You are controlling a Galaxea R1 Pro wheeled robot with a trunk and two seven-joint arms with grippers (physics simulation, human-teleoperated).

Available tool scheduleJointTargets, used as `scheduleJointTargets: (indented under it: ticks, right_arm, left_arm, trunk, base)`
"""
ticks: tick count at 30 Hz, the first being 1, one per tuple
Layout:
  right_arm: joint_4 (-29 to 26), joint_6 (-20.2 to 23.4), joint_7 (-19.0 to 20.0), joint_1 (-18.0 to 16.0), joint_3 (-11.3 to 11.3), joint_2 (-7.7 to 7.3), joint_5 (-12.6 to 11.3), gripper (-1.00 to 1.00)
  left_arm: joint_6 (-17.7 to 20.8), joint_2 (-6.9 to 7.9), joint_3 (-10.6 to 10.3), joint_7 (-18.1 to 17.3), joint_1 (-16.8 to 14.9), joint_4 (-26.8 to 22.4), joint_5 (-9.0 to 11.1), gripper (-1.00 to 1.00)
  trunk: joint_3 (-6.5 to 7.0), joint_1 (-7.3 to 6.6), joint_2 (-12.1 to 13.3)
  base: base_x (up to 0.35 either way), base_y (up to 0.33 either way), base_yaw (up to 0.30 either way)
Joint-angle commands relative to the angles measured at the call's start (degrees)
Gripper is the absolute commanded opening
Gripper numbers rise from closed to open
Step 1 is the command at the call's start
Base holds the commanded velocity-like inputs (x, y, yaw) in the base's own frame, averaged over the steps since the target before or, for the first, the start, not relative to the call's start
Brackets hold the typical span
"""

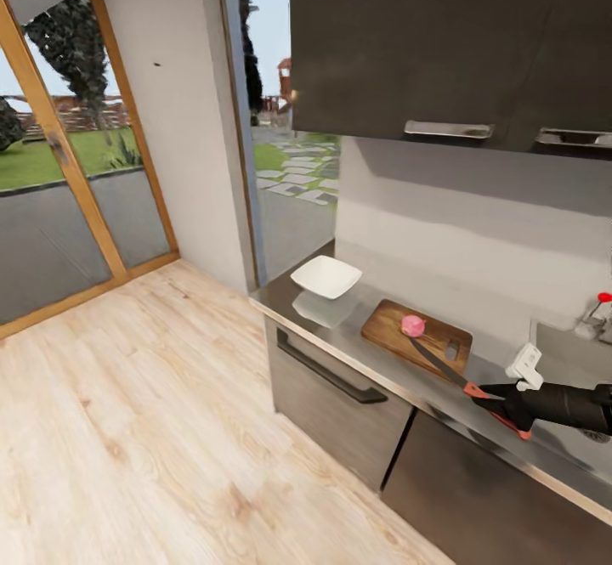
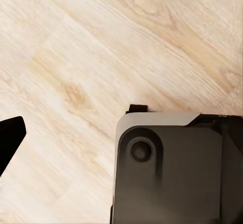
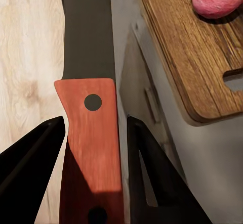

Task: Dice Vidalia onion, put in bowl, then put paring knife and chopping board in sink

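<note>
The right hand (image 1: 501, 402) grips the paring knife (image 1: 459, 381) by its red handle. The Vidalia onion (image 1: 413, 325) sits whole on the chopping board (image 1: 393, 332). The left hand is empty.

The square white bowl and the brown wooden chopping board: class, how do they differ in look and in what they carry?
The square white bowl is pale and glossy; the brown wooden chopping board is dark, flat and has a slot handle. The bowl is empty; the board bears the pinkish-red onion. Both rest on the dark grey countertop.
</note>
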Motion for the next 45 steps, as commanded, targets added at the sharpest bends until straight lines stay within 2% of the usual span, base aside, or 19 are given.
scheduleJointTargets:
  ticks: [1, 45]
  right_arm:
    - [-0.1, 0.7, 0.5, -0.1, 0.0, 0.01, 0.3, -1.0]
    - [-0.1, 0.7, 0.5, -0.1, 0.0, 0.01, 0.3, -1.0]
  left_arm:
    - [-0.3, -0.02, -0.5, 0.1, -0.1, 0.2, 0.6, 1.0]
    - [-0.3, -0.02, -0.5, 0.1, -0.1, 0.2, 0.6, 1.0]
  trunk:
    - [-0.12, 0.05, -0.1]
    - [-0.12, 0.05, -0.1]
  base:
    - [0.154, 0.251, -0.183]
    - [0.129, 0.205, -0.183]
